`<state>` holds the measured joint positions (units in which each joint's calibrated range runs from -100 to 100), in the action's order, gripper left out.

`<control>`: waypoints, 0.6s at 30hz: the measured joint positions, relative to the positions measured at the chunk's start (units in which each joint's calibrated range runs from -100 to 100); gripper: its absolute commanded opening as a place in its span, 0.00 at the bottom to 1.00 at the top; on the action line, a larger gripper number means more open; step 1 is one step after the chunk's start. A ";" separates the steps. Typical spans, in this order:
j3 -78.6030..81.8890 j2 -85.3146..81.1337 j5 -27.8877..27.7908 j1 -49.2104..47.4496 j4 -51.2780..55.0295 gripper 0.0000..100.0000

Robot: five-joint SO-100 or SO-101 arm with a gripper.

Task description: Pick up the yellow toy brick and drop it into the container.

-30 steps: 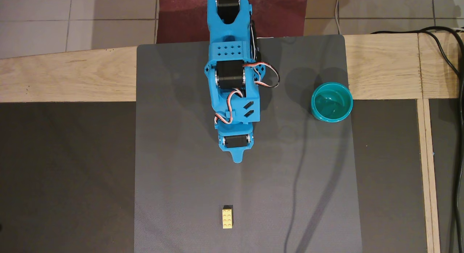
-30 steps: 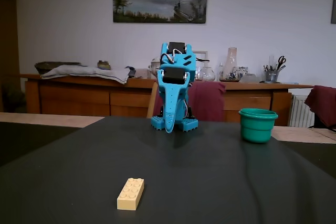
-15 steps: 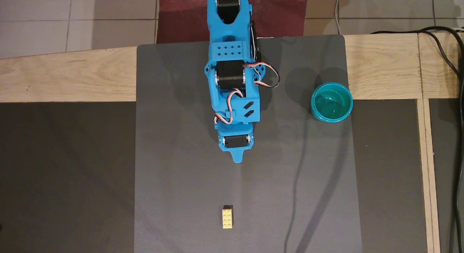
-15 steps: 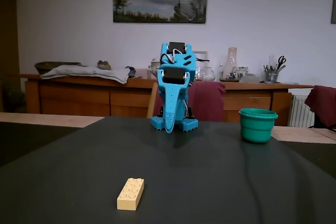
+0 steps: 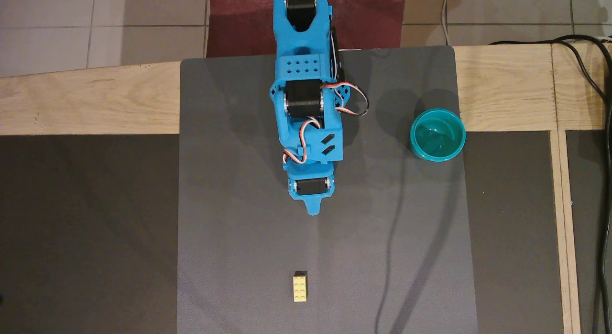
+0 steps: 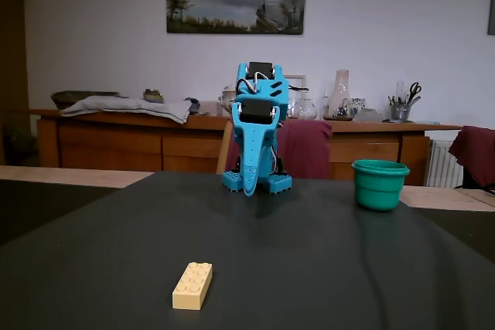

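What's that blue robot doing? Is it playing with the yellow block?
Not yet. The blue robot arm is folded up at the back of the grey mat, and its pincer looks closed and is holding nothing. The yellow toy brick lies flat on the mat in front of the pincer, well apart from it. The teal cup stands off to the right in the overhead view, looking empty. Nothing has been picked up so far.

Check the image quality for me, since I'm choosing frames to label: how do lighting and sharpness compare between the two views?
Overhead view: even light, sharp; the yellow toy brick shows its studs, soft shadows streak the grey mat, and the container has glare inside. Fixed view: dimmer, softer, with a dark tabletop.
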<state>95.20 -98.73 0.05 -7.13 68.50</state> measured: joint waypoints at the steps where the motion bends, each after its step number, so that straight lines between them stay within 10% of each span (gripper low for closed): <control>1: 0.00 0.00 0.00 0.00 0.00 0.00; 18: 0.00 0.00 0.00 0.00 0.00 0.00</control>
<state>95.20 -98.73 0.05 -7.13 68.50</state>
